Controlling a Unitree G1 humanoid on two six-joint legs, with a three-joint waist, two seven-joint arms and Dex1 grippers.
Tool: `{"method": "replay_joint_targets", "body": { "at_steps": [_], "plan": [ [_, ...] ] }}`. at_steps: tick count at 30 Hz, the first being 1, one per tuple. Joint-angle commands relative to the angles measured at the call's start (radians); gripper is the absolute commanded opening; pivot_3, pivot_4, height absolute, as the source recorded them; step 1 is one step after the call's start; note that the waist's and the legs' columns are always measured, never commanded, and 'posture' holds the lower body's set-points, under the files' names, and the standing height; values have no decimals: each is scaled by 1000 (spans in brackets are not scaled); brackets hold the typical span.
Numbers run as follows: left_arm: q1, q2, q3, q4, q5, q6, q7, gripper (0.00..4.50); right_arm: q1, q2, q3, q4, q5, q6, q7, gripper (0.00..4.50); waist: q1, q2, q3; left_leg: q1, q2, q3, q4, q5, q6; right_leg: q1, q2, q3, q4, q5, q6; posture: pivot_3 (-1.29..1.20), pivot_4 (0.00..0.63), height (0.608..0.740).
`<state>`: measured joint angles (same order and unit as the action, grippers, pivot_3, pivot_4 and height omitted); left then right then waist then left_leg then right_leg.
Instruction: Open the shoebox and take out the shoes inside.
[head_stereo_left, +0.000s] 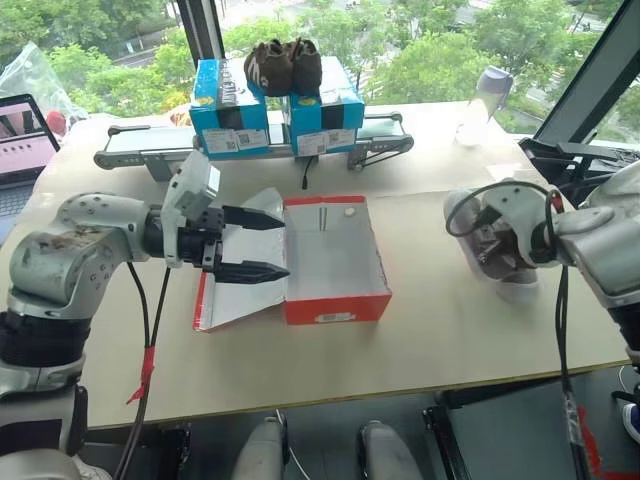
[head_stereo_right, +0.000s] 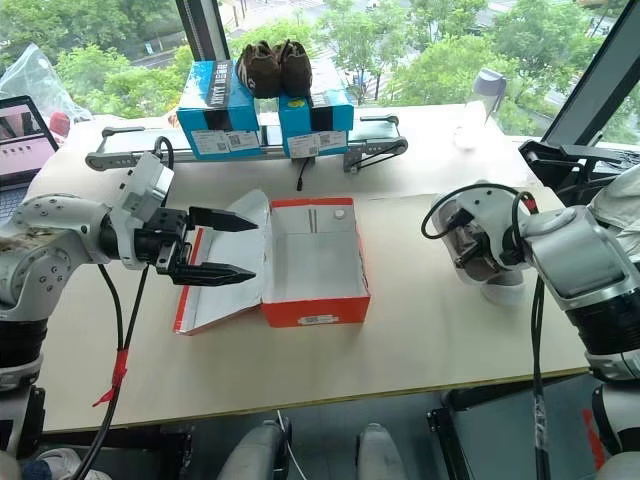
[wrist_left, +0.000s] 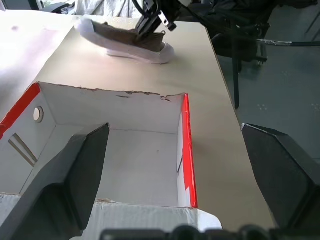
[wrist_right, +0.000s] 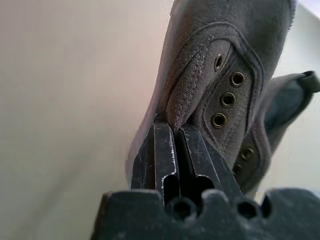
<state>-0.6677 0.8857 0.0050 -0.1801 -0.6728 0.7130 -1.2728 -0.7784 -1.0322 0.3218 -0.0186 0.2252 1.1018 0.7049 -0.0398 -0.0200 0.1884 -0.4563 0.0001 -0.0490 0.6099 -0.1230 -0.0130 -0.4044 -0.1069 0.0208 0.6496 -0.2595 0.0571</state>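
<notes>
At mid-table, shoebox (head_stereo_left: 335, 262): open, lid flopped left, interior bare.
My left gripper (head_stereo_left: 268, 244): fingers spread wide, over the lid.
My right gripper (wrist_right: 172, 137): right of box, clamped on a grey shoe (wrist_right: 220, 65) upper.

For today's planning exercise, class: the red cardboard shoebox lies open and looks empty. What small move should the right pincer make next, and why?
Probably lower a little and open. The right pincer is shut on a grey canvas sneaker over the wooden table, well clear of the red cardboard shoebox, so only the release seems left.
</notes>
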Motion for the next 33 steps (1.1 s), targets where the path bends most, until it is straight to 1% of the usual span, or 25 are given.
{"method": "replay_joint_targets", "body": {
  "at_steps": [1, 6, 9, 11, 12, 14, 15, 20, 22, 23, 26, 28, 30, 31, 33],
  "plan": [
    [-1, 16, 36, -23, -6, -15, -4, 4500, 11, 47, -27, 33, -28, -17, -13, 35, 1, 0, 0, 0, 0, 0, 0, 0, 0, 0, 0, 0, 0, 0, 0, 0, 150, 740],
    [1, 16, 40, -26, -7, -12, 1, 4500, 1, 155, -42, 132, -45, -51, -35, 35, 0, 0, 0, 0, 0, 0, 1, 0, 0, 1, 0, 0, 0, 1, 1, 0, 150, 740],
    [3, 17, 42, -29, -7, -9, 3, 4500, -9, 196, -60, 173, -56, -68, -38, 35, -2, -1, 0, 0, 0, 0, 2, 0, 0, 1, 0, 0, 0, 1, 1, 0, 150, 740],
    [3, 19, 43, -31, -8, -8, 4, 4500, -20, 215, -77, 195, -65, -77, -45, 705, -6, -2, -1, 1, 0, 0, 2, 0, 0, 2, 0, 0, 0, 1, 1, 0, 150, 740],
    [4, 19, 43, -32, -9, -8, 4, 4500, -24, 220, -84, 201, -70, -80, -47, 914, -7, -2, -1, 2, 0, 0, 2, 0, 0, 2, 0, 0, 0, 1, 1, 0, 150, 740],
    [6, 21, 46, -34, -10, -6, 4, 4500, -41, 214, -107, 190, -76, -88, -47, 1617, -8, -2, -1, 3, 1, 0, 2, 0, 0, 3, 1, 0, 0, 1, 1, 0, 150, 740],
    [6, 22, 46, -35, -10, -5, 5, 4500, -46, 198, -112, 167, -74, -90, -28, 2050, -8, -1, -1, 3, 1, 0, 2, 0, 0, 3, 1, 0, 0, 1, 1, 0, 150, 740],
    [9, 26, 49, -34, -10, -3, 4, 4500, -61, 105, -130, 12, -54, -48, 51, 3668, -2, 0, 0, 0, 0, 0, 1, 0, 0, 0, 1, 1, 0, 1, 1, 0, 150, 740],
    [14, 15, 71, -28, -29, 3, 15, 4500, -99, 48, -154, -76, -15, -6, 108, 4348, -1, 1, 0, 0, 0, 0, 1, 0, 0, 0, 1, 0, 0, 1, 1, 0, 150, 740],
    [21, 11, 88, -24, -42, 13, 26, 4500, -120, 25, -170, -129, 20, 28, 143, 4435, -1, 1, 1, 0, 0, 0, 1, 0, 0, 0, 0, 0, 0, 1, 1, 0, 150, 740],
    [66, 27, 120, -36, -55, 13, 21, 4500, -157, 2, -214, -229, 98, 95, 194, 4435, -3, 1, 1, 0, 0, 0, 1, 0, 0, 0, 0, 0, 0, 1, 1, 0, 150, 740],
    [116, 28, 164, -48, -59, 6, 51, 4500, -155, 18, -293, -297, 200, 159, 238, 4435, -6, 1, 0, 1, 1, 0, 1, 0, 0, 1, 0, 0, 0, 1, 1, 0, 150, 740],
    [148, 24, 209, -44, -60, 22, 106, 4500, -121, 66, -363, -318, 259, 217, 223, 4435, -4, 0, 0, 1, 1, 0, 1, 0, 0, 1, 0, 0, 0, 1, 1, 0, 150, 740],
    [163, 24, 230, -37, -48, 21, 137, 4500, -89, 83, -380, -321, 261, 219, 200, 4435, -3, 0, 0, 1, 1, 0, 1, 0, 0, 1, 0, 0, 0, 1, 1, 0, 150, 740],
    [185, 2, 289, 10, 21, -31, 256, 4500, -7, 100, -403, -351, 253, 203, 161, 4435, 3, -2, -1, 2, 1, -1, 2, 0, 0, 2, 0, -1, 0, 1, 1, 0, 150, 740]
  ]
}}
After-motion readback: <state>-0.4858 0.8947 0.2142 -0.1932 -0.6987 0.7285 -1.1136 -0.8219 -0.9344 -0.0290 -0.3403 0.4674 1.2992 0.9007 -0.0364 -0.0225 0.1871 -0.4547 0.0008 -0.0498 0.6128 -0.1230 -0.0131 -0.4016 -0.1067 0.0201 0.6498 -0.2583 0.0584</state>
